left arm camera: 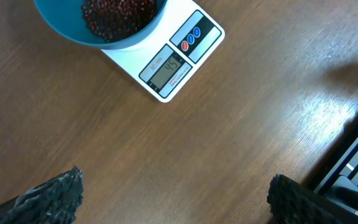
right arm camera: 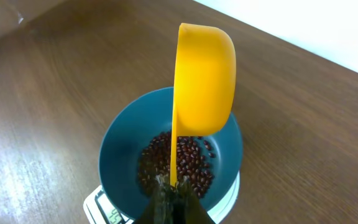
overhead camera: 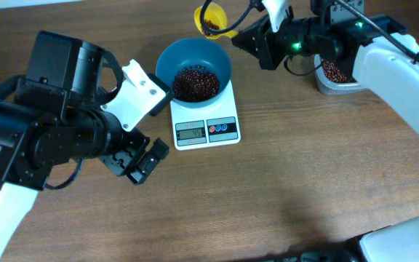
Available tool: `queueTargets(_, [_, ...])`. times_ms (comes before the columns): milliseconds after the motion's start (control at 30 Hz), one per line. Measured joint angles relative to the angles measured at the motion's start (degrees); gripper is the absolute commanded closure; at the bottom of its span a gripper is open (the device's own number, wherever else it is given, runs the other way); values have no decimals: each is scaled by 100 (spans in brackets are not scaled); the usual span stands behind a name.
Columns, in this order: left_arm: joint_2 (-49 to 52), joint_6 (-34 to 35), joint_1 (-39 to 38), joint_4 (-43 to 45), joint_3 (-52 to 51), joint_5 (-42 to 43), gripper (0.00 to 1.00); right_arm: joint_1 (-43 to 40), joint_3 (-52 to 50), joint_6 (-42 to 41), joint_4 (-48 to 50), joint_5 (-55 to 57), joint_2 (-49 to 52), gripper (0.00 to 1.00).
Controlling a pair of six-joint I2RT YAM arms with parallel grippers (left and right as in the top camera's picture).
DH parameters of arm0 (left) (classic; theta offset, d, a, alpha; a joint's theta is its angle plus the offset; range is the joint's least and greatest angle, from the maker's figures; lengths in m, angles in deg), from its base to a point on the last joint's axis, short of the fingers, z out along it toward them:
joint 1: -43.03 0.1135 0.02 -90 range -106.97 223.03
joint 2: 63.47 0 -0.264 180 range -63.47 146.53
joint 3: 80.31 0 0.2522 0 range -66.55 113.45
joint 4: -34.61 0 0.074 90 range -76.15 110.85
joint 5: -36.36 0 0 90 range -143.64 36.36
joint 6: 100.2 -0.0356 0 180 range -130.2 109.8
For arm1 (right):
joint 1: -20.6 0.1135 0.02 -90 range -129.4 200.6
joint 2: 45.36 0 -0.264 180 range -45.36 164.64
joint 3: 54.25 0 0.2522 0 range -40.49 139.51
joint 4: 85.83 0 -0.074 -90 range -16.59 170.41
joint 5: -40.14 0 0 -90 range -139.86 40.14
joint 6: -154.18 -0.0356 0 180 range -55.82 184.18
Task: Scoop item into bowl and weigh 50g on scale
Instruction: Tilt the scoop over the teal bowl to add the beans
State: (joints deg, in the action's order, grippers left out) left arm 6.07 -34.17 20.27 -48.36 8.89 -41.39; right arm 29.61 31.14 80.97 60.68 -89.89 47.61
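Note:
The teal bowl [overhead camera: 193,64] sits on the white scale [overhead camera: 206,129] and holds a heap of dark red-brown beans [overhead camera: 195,83]. The scale's display [left arm camera: 167,70] shows digits that look like 45. My right gripper [overhead camera: 249,36] is shut on the handle of a yellow scoop [overhead camera: 211,20], held above the bowl's far rim; a few beans lie in it. In the right wrist view the scoop [right arm camera: 204,78] is tilted on its side over the bowl [right arm camera: 120,143]. My left gripper [overhead camera: 140,161] is open and empty, left of the scale.
A clear plastic tub [overhead camera: 334,75] with more beans stands at the right, partly under my right arm. My left arm's large black body covers the table's left side. The table's near edge shows in the left wrist view [left arm camera: 353,149].

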Motion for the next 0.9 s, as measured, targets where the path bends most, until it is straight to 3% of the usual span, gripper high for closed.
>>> queueTargets(333, [0, 0, 0, 0, 0, 0, 1, 817, -2, 249, -256, 1532, -37, 96])
queueTargets(900, [0, 0, 0, 0, 0, 0, 1, 817, -2, 271, -264, 1340, -37, 96])
